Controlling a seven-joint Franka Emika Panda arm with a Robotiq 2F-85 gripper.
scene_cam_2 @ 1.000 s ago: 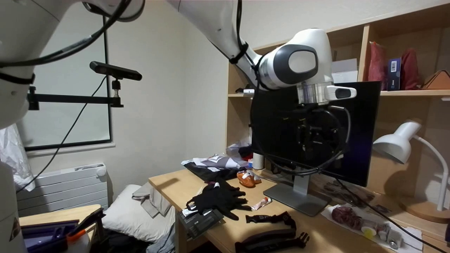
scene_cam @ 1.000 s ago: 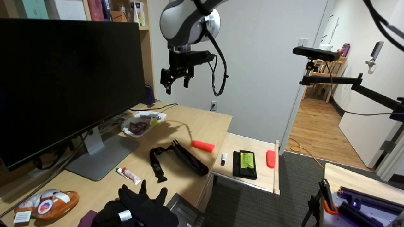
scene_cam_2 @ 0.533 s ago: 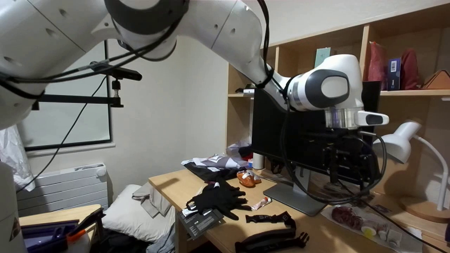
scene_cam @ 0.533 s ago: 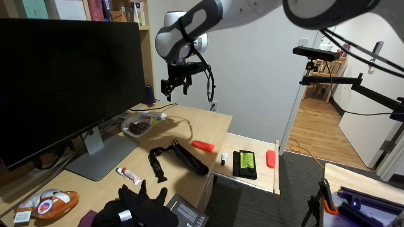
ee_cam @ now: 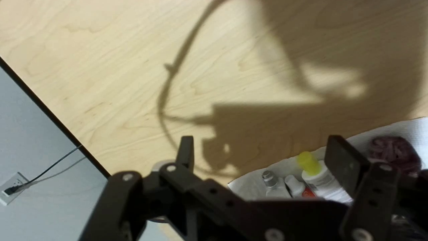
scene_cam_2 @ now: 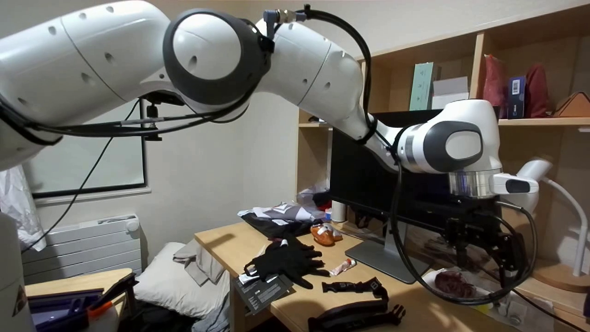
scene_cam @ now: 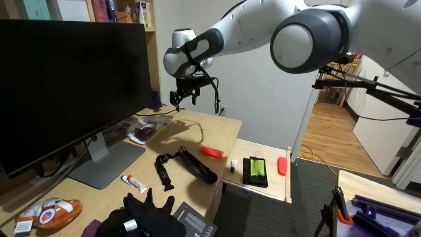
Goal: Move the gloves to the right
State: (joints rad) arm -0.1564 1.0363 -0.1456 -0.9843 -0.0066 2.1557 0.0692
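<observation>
While my pincer [ee_cam: 260, 144] is hanging above the desk [scene_cam: 220, 123] with its two fingers [ee_cam: 186, 152] standing wide apart, the black gloves [scene_cam: 149, 215] are lying at the bottom centre-left of the frame in an exterior view, well apart from me. Between us in that frame, a black buckled belt [scene_cam: 197, 166] is sprawling across the middle, and a red item [scene_cam: 211, 152] is lying near it. Two small tubes [scene_cam: 136, 183] are lying near the glove fingers, an orange plush toy [scene_cam: 54, 215] is occupying the lower left, and a large monitor [scene_cam: 72, 89] is filling the upper left. In an exterior view, a dark printed card [scene_cam_2: 262, 294] is jutting from beneath the gloves, left of the frame's lower centre. In my wrist view, a white sheet [ee_cam: 246, 187] is stretching across the lower right, bearing a yellow-capped bottle [ee_cam: 320, 179].
</observation>
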